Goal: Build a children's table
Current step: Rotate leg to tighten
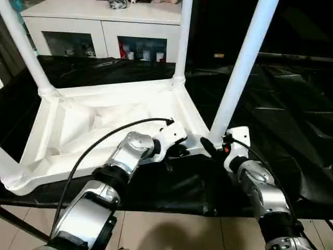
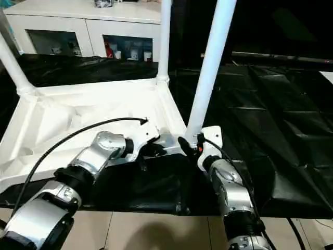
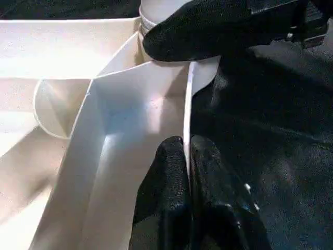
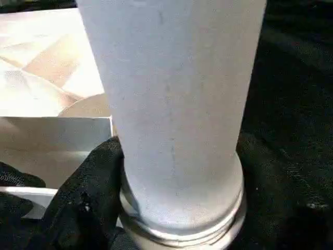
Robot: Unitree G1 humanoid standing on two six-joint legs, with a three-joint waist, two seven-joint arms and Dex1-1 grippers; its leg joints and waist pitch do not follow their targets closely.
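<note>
Two tools work the upturned children's table [image 1: 104,122] on the bench [image 1: 291,120] — left tool [image 3: 187,156] pinching its near rim, right tool [image 1: 214,147] clasping the near-right leg [image 1: 240,70].

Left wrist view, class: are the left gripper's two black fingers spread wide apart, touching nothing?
No: the left gripper is pinched shut on the thin white edge wall of the children's table.

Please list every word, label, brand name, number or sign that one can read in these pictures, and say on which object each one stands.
There is no readable text.
The children's table and its legs are plain white, without print.
The items behind the glass doors of the white cabinet are too small and blurred to read.
The left gripper and right gripper carry no legible marking.
</note>
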